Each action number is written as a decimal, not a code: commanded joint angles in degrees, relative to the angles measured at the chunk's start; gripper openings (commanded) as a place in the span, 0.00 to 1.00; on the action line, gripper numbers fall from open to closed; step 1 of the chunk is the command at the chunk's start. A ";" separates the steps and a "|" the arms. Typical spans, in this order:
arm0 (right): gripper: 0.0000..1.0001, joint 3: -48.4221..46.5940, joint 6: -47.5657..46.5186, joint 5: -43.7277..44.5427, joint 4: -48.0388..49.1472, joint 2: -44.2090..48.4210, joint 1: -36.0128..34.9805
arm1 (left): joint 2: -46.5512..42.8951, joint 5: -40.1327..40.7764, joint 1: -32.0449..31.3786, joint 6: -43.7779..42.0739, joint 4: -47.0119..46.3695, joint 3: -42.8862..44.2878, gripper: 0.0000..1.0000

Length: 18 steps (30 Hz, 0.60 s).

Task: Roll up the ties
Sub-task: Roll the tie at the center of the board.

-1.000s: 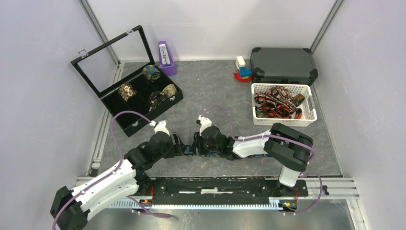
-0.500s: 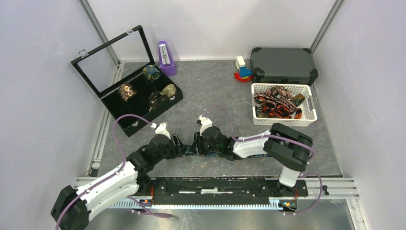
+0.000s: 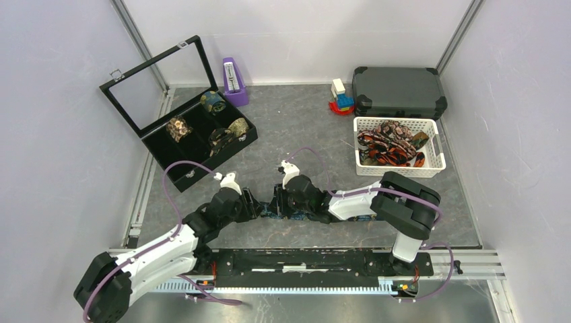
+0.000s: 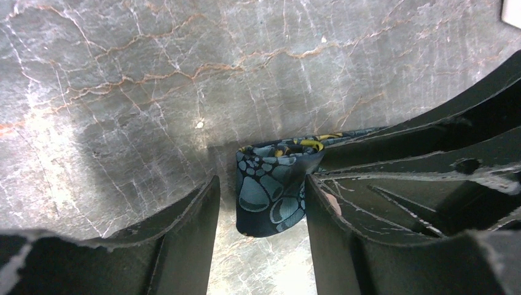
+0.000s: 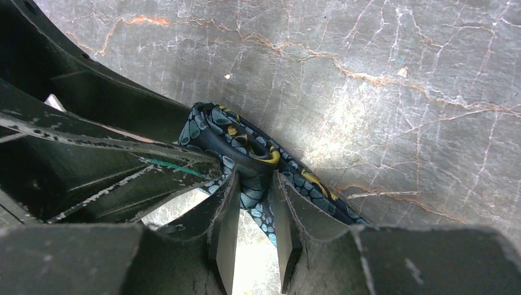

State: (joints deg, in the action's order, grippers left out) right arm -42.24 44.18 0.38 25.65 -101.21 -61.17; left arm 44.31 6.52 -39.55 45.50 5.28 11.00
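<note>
A dark navy tie (image 3: 269, 214) with blue-gold paisley lies on the grey table near the front, running right under my right arm. Its folded end shows in the left wrist view (image 4: 270, 190) between my left gripper's (image 4: 261, 181) spread fingers, touching only the right finger (image 4: 344, 227). My left gripper (image 3: 250, 204) is open. My right gripper (image 3: 277, 200) faces it closely. In the right wrist view the right gripper (image 5: 255, 176) is shut on a fold of the navy tie (image 5: 246, 144). Other ties lie piled in a white basket (image 3: 434, 165).
An open black display box (image 3: 172, 171) at the back left holds several rolled ties. A dark case (image 3: 398, 91), toy blocks (image 3: 341, 97) and a purple metronome (image 3: 233, 81) stand along the back. A metal rail (image 3: 303, 262) runs along the near edge.
My left arm has shifted slightly, its elbow swinging right. Both grippers stay at the end of the navy tie.
</note>
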 commanded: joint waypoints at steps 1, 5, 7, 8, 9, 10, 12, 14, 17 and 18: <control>0.32 0.36 -1.29 0.16 -1.56 -0.83 0.35 | 0.34 -2.05 0.35 0.12 -5.05 -1.49 0.58; 0.32 0.44 -1.31 -0.17 -1.10 -1.17 0.35 | -0.75 -2.31 0.40 0.03 -5.01 -2.19 0.55; 0.32 0.40 -1.23 -0.21 -1.00 -1.49 0.35 | -1.34 -2.55 0.44 -0.01 -5.02 -2.45 0.53; 0.32 0.40 -1.17 -0.25 -1.04 -1.61 0.29 | -1.49 -2.47 0.44 0.03 -5.01 -2.55 0.53; 0.32 0.33 -1.17 -0.22 -0.96 -1.73 0.35 | -1.59 -2.43 0.44 -0.06 -5.01 -2.60 0.52; 0.32 0.31 -1.04 -0.22 -0.89 -1.72 0.35 | -1.54 -2.48 0.44 -0.06 -4.97 -2.78 0.52; 0.32 0.31 -1.04 -0.21 -0.90 -1.61 0.35 | -1.44 -2.61 0.44 0.04 -7.21 -3.13 0.51; 0.32 0.40 -1.12 -0.26 -1.12 -1.54 0.35 | -1.11 -2.73 0.44 0.25 -8.28 -3.53 0.51; 0.32 0.49 -1.12 -0.19 -1.21 -1.43 0.37 | -0.57 -3.37 0.44 0.29 -9.38 -3.79 0.50; 0.32 0.41 -1.12 -0.21 -1.21 -1.52 0.34 | -0.49 -3.44 0.44 0.30 -9.49 -3.80 0.49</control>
State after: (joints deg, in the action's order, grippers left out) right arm -42.24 44.12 -0.21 25.98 -101.47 -61.01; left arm 43.51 4.16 -39.44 45.50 0.10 7.81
